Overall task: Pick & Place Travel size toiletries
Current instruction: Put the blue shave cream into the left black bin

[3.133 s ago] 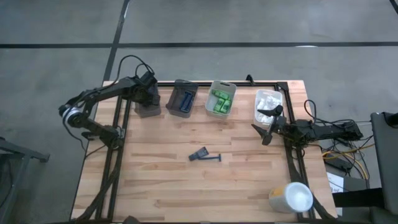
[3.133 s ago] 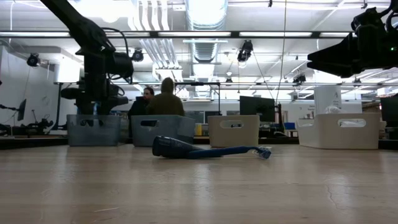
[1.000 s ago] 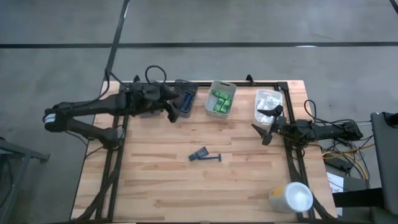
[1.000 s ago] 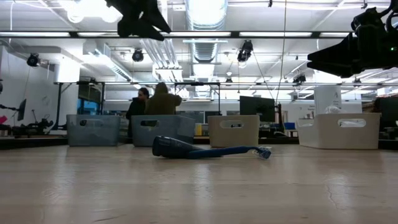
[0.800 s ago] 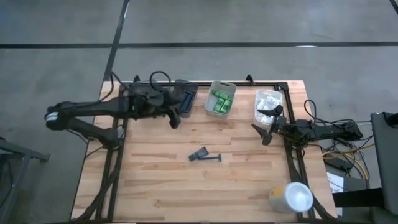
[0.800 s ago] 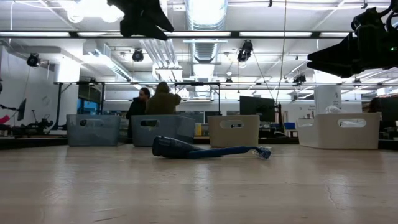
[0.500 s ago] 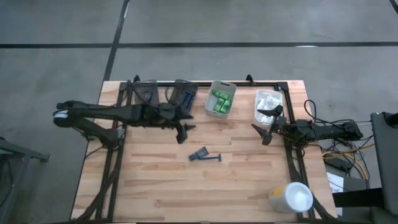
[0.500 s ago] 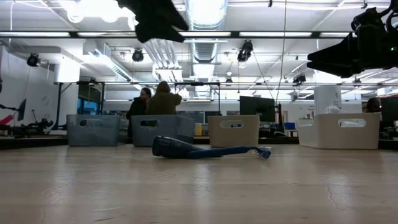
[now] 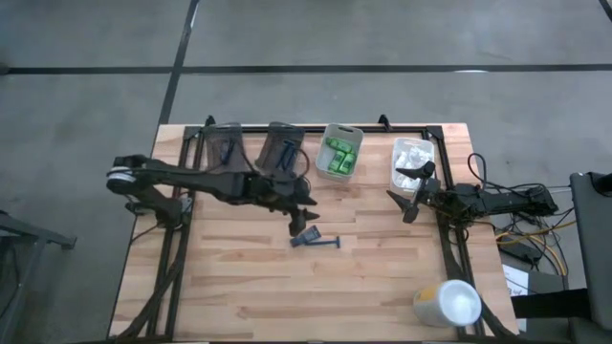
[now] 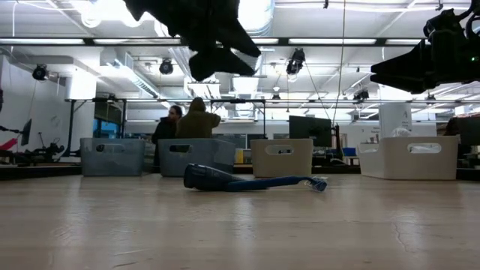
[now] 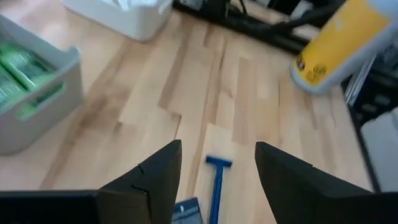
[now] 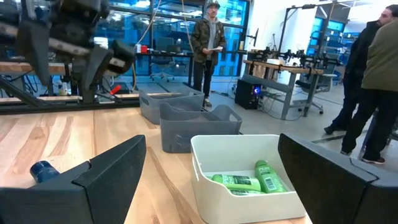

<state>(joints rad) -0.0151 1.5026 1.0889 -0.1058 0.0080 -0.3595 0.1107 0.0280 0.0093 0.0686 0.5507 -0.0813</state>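
Note:
A dark blue thin-handled razor [image 9: 327, 242] lies flat on the wooden table near its middle, with a small dark blue piece [image 9: 306, 236] at its left end; both show in the low view, razor [image 10: 277, 182] and piece [image 10: 206, 177]. My left gripper [image 9: 302, 212] hovers open above and slightly beyond them; its wrist view shows the razor [image 11: 216, 183] between and beyond its fingers. Green packs [image 9: 338, 156] lie in a white bin, white packets [image 9: 412, 153] in another. My right gripper [image 9: 403, 188] waits open beside the packet bin.
Two grey bins [image 9: 253, 148] stand along the far edge, left of the green-pack bin [image 9: 341, 135]. A large white cup [image 9: 449, 301] lies near the right near corner. Bare wood surrounds the razor. People stand in the room beyond the table [image 10: 187, 120].
My left gripper has swung from above the grey bins toward the table's right and near side, rising on its way toward the razor, and now hangs above it. The razor, the blue piece and the right arm have kept still.

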